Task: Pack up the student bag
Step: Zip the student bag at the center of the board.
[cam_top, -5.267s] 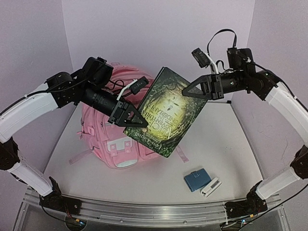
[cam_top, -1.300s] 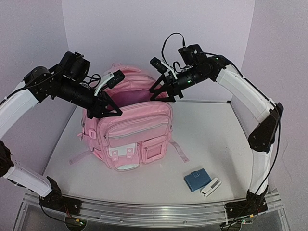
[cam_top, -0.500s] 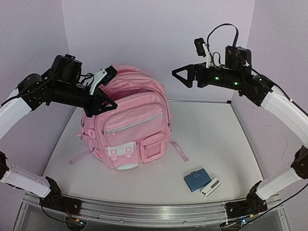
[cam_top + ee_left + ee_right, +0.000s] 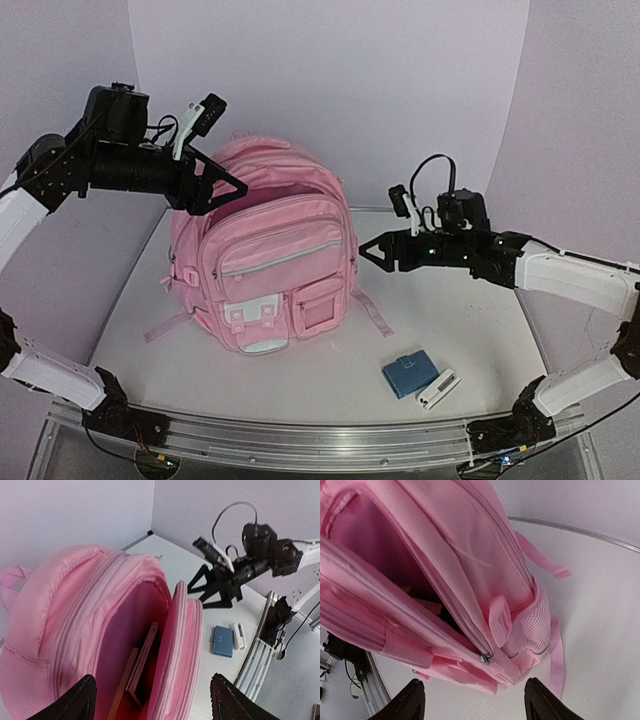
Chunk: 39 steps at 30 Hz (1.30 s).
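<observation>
**Me:** My left pincer [image 4: 228, 191] hangs spread wide and empty just over the top left shoulder of the student bag [image 4: 275, 260]. The bag stands upright toward the back left of the table [image 4: 460, 300].

**Partner:** And the mouth of it?

**Me:** It is unzipped and gapes upward. Its long axis runs side to side across the bag. In my left wrist view a book [image 4: 142, 665] stands on edge inside, along that same line.

**Partner:** Your other one?

**Me:** My right pincer [image 4: 372, 254] is parted too, with nothing in it. It sits low beside the bag's right flank, pointing at it but not touching.

**Partner:** Anything not packed yet?

**Me:** A blue case [image 4: 406, 376] and a small white thing [image 4: 437, 389] lie side by side at the near right, well apart from the bag. My right arm is the nearer one, so I judge the fetching falls to it. From there the bag lies back and to the left, and anything flat should go in from above, turned along the mouth's long line.
</observation>
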Each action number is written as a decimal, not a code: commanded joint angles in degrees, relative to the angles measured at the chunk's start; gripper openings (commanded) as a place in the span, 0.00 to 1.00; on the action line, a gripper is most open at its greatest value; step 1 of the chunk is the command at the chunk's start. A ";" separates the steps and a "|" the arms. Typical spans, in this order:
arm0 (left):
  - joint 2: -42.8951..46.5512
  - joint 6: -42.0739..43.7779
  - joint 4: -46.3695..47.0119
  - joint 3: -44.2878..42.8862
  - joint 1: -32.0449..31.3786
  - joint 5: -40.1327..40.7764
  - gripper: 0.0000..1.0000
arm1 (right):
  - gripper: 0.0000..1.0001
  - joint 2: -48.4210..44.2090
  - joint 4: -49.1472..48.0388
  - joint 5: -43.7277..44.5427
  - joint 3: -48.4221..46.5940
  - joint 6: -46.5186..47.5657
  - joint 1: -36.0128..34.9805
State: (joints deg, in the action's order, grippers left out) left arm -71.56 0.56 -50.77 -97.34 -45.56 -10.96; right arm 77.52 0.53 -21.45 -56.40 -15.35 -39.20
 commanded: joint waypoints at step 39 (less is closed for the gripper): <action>-7.38 -1.01 -5.45 -6.43 16.53 3.53 0.91 | 0.00 9.15 -13.36 4.43 1.62 5.25 -0.60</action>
State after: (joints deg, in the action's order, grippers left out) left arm -80.51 -1.43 -55.57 -104.99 -29.30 -9.32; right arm 92.30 -13.06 -24.70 -53.45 -11.17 -39.67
